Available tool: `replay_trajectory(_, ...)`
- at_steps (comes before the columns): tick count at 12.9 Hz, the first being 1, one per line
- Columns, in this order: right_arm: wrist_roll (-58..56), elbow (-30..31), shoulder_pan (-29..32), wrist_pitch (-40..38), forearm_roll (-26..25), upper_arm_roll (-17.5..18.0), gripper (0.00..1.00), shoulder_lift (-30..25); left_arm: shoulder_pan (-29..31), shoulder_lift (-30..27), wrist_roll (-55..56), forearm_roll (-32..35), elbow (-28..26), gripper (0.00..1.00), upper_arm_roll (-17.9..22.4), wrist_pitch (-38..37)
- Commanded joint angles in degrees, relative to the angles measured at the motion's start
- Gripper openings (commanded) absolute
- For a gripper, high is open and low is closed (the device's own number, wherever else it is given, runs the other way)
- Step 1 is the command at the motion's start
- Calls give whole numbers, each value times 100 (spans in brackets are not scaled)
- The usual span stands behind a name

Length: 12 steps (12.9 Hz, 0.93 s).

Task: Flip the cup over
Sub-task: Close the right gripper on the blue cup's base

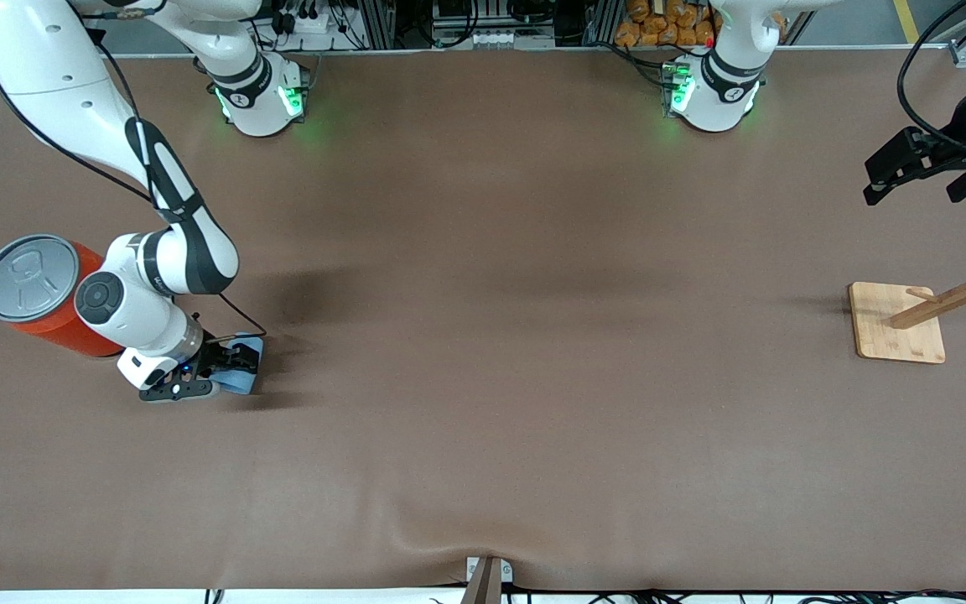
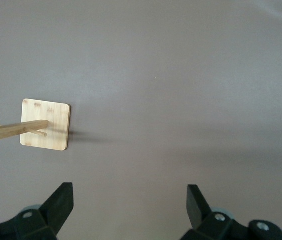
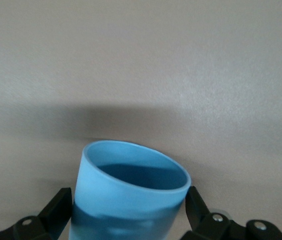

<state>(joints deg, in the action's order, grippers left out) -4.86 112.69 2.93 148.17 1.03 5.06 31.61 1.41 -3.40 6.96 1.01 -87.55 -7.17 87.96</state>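
Observation:
The light-blue cup is between the fingers of my right gripper, low at the table near the right arm's end. In the right wrist view the cup is tilted, with its darker blue mouth pointing up toward the gripper. The fingers are open on either side of it. I cannot tell whether the cup touches the table. My left gripper waits in the air at the left arm's end, open and empty. It is also open in the left wrist view.
A big orange can with a grey lid stands beside the right arm's wrist, toward the table's end. A wooden rack on a square base stands at the left arm's end and also shows in the left wrist view.

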Motion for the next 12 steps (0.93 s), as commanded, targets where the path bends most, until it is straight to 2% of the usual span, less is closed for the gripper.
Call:
replay_trajectory(1, -59, 200, 77, 220, -103, 66, 94, 3, 70, -29, -10, -101, 1, 100, -30, -165)
replay_trajectory(2, -41, 253, 59, 317, -94, 66, 70, 3, 96, -11, -10, -101, 1, 100, -30, -183)
replay_trajectory(3, -33, 280, 50, 353, -94, 66, 55, 3, 157, 6, -2, -109, 1, 100, -38, -235)
replay_trajectory(4, -32, 323, 42, 353, -85, 74, 43, -40, 132, 50, 42, -109, 1, 100, -47, -236)
replay_trajectory(5, -32, 367, 33, 344, -85, 83, 39, -110, 106, 103, 86, -109, 36, 100, -100, -227)
replay_trajectory(8, -67, 385, -282, 38, -94, 83, 37, -505, 61, 269, 60, -92, 71, 100, -144, -183)
replay_trajectory(12, -1531, 351, -556, -16, -85, 171, 37, -761, 79, 297, 95, -66, 71, 100, -433, -192)
